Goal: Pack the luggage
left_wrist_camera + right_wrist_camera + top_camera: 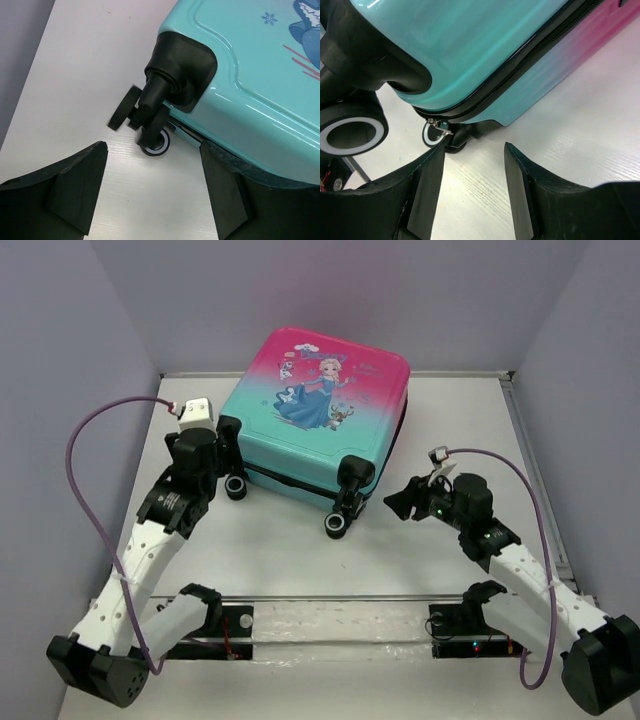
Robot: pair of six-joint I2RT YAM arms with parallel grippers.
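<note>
The luggage (315, 405) lies flat and closed on the white table, princess print up, pink at the far end and teal at the near end. Its black wheels (237, 487) stick out toward the arms. My left gripper (228, 455) stands open beside the near left corner; in the left wrist view the caster (156, 142) sits just ahead of the open left gripper (152, 156), touching neither finger. My right gripper (402, 502) is open just right of the near right wheel (335, 525). In the right wrist view a silver zipper pull (439, 127) hangs off the black zipper band by the left finger of the right gripper (474, 150).
Grey walls close the table in on the left, back and right. A metal rail (330, 598) with both arm bases runs along the near edge. Purple cables (75, 455) loop off each wrist. Bare table (300, 560) lies between the suitcase and the rail.
</note>
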